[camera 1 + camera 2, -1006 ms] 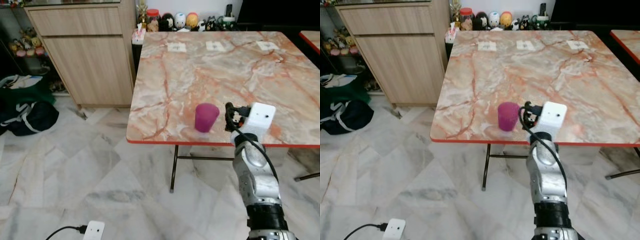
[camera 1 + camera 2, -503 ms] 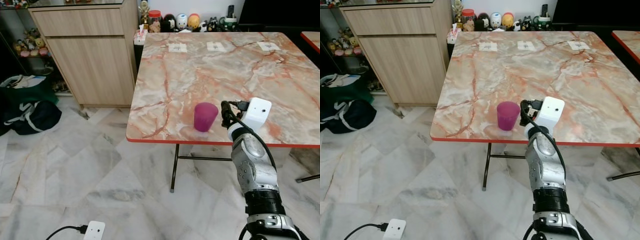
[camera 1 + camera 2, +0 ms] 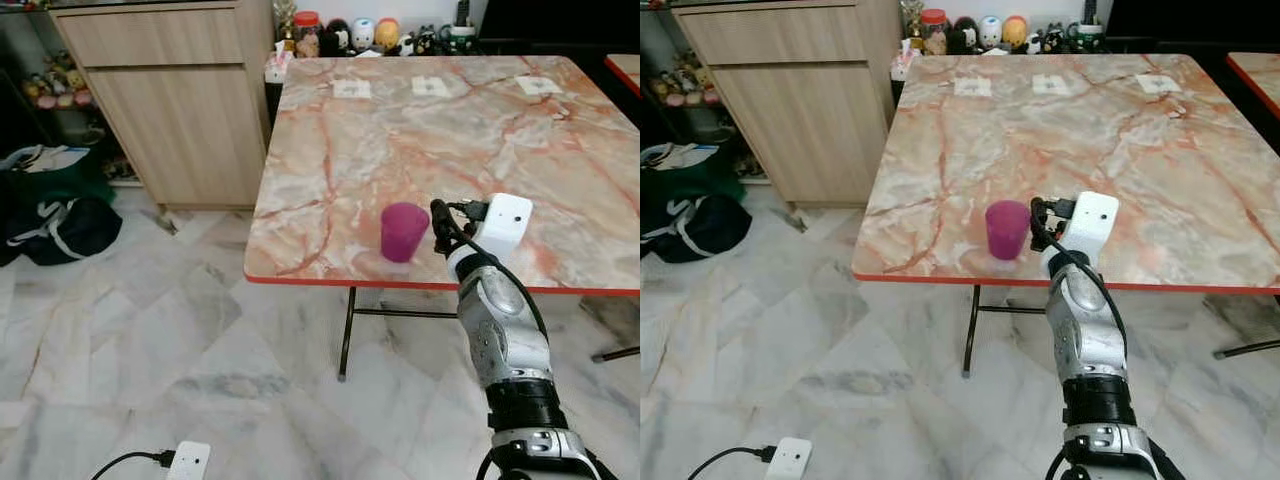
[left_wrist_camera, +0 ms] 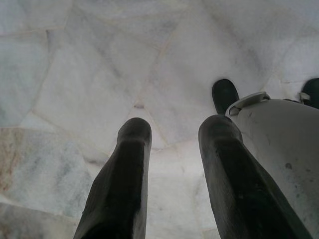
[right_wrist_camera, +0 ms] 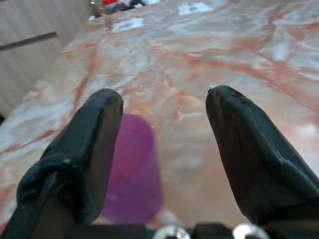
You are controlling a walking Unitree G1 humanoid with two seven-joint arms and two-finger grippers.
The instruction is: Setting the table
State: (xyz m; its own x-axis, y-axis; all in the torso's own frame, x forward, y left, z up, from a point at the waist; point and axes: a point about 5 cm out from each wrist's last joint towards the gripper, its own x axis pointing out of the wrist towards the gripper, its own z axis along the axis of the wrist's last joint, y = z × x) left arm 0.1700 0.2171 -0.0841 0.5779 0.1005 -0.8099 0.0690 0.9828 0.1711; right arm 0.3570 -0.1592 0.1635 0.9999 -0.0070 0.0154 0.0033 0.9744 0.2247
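Right gripper [image 3: 437,222] has edged closer to the purple cup [image 3: 403,231] vs a sec ago, now just beside it, jaws open w/ nothing held; cup upright near front edge of the marble counter [image 3: 450,130], contents can't tell. Grasp looks imminent. Left gripper [image 4: 172,164] idle over floor, jaws apart

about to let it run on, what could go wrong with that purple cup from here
The purple cup stands close to the red near edge of the table, so a sideways nudge might push it off onto the floor. The right pincer is open just beside the cup, which sits off-centre behind one finger in the wrist view; closing now might clip or tip it.
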